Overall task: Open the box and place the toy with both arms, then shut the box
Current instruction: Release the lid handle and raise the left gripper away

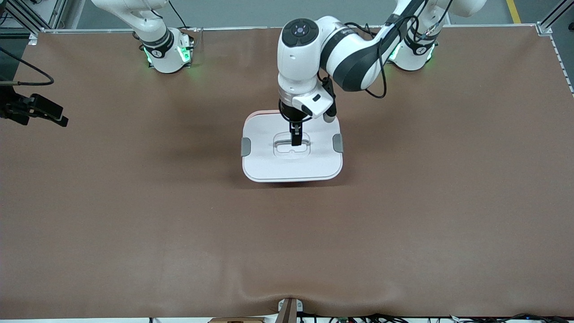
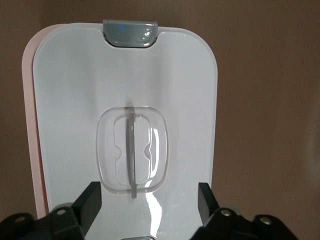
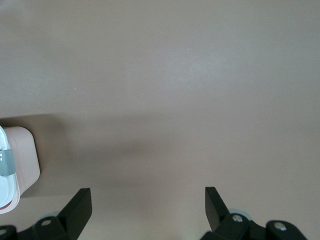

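The box (image 1: 293,168) stands at the middle of the table with its white lid on, a grey clip (image 1: 245,146) at each end. My left gripper (image 1: 296,137) hangs open just over the lid's recessed handle (image 1: 291,148). In the left wrist view its fingers (image 2: 92,202) stand wide apart on either side of the handle (image 2: 132,152), touching nothing. My right gripper (image 1: 58,117) waits in the air at the right arm's end of the table, open and empty (image 3: 147,202). The box's pink tub (image 3: 22,160) shows at the edge of that view. The toy is out of view.
Brown table mat (image 1: 179,224) all round the box. Both arm bases (image 1: 168,54) (image 1: 412,54) stand along the table edge farthest from the front camera. Cables and a fitting (image 1: 287,309) sit at the edge nearest it.
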You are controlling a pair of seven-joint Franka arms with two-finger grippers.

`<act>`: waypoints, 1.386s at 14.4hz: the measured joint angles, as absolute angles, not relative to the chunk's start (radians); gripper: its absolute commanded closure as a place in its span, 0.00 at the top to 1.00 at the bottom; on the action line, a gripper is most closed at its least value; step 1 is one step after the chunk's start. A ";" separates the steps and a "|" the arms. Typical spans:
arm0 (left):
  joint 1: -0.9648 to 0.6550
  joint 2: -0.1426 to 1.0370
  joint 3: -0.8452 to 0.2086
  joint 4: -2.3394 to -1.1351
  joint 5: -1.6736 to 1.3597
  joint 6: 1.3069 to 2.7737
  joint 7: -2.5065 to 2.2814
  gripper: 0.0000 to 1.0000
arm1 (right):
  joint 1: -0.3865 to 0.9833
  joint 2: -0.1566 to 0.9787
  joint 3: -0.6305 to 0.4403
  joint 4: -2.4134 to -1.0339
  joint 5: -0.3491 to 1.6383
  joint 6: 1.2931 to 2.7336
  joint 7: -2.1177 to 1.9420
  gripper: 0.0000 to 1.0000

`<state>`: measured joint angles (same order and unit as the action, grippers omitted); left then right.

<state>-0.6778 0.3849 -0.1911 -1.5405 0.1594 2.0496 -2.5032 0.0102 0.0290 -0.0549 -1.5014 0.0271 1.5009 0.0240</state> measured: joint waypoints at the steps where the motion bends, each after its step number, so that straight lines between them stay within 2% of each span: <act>1: -0.676 0.380 -0.188 -1.527 0.159 2.039 -2.484 1.00 | 0.010 0.029 -0.055 -1.501 0.027 1.501 0.024 1.00; 5: -0.635 0.371 -0.178 -1.477 0.160 2.025 -2.368 1.00 | 0.009 0.029 -0.055 -1.500 0.027 1.501 0.024 1.00; 13: -0.432 0.325 -0.176 -1.453 0.159 1.994 -1.912 1.00 | 0.008 0.029 -0.056 -1.497 0.027 1.501 0.024 1.00; 20: -0.240 0.299 -0.177 -1.453 0.159 1.882 -1.420 1.00 | 0.008 0.029 -0.055 -1.497 0.027 1.501 0.024 1.00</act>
